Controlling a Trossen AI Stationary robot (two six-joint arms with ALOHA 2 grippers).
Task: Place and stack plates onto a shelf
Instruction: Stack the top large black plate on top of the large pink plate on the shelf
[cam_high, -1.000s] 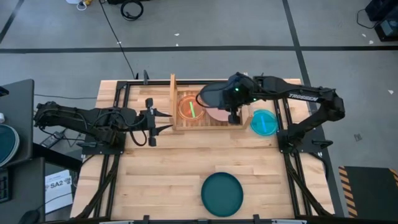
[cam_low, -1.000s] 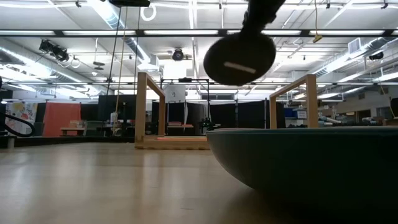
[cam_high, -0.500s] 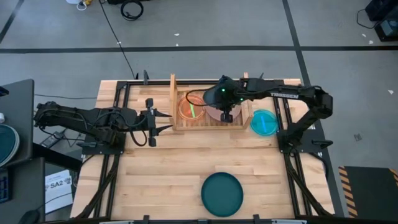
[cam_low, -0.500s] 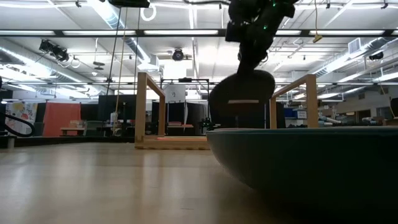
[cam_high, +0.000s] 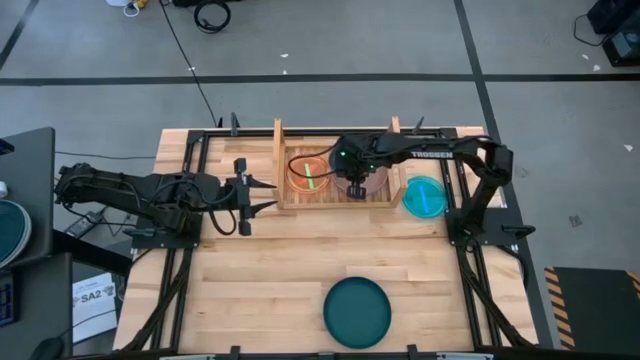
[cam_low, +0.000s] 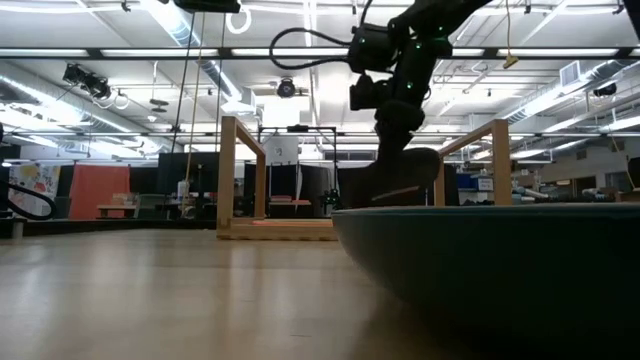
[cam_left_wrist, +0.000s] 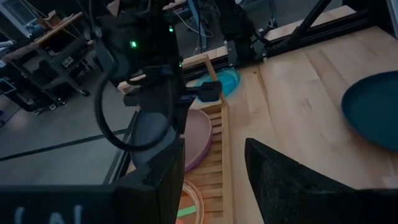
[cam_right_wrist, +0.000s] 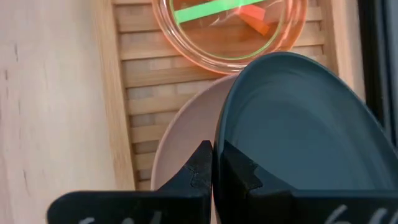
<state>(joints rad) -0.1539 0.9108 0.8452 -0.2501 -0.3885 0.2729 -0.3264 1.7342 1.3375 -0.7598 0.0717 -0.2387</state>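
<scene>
Only right wrist view (cam_right_wrist: 208, 165) shows fingers pinching dark plate (cam_right_wrist: 292, 130) rim.

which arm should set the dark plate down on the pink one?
Right. Its gripper already clamps the dark plate directly over the pink plate on the shelf; the left gripper sits outside, empty.

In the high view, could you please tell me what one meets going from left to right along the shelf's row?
Left hand → orange plate → right hand, holding a dark plate over the pink plate → cyan plate.
</scene>
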